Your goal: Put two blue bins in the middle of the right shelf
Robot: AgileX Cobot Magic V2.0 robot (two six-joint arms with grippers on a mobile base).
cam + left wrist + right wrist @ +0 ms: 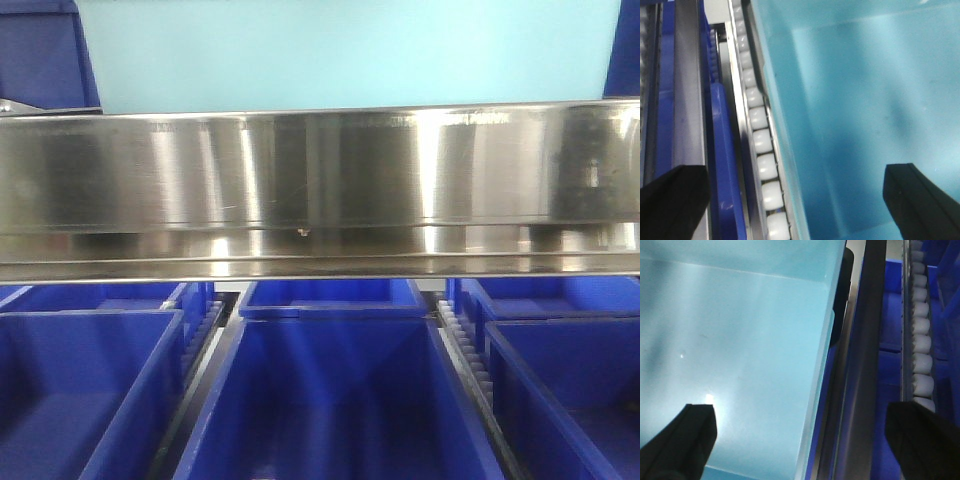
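left gripper (795, 205): fingers (672, 200) spread wide, released, straddling the wall of the empty pale blue bin (865, 100) beside the roller track (760, 145). in the front view that bin sits at 12 o'clock above the steel rail (320, 180), with empty dark blue bins (330, 400) at 6 o'clock. right gripper (805, 445): also released, astride the bin's other wall.

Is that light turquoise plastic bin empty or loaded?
Empty: the light turquoise plastic bin shows bare floor and walls in both wrist views.

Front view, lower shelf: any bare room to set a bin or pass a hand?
No bare deck. Left bin, middle bin and right bin fill the lanes; only narrow roller tracks between them. Free room: the bins' open insides, under the steel beam.
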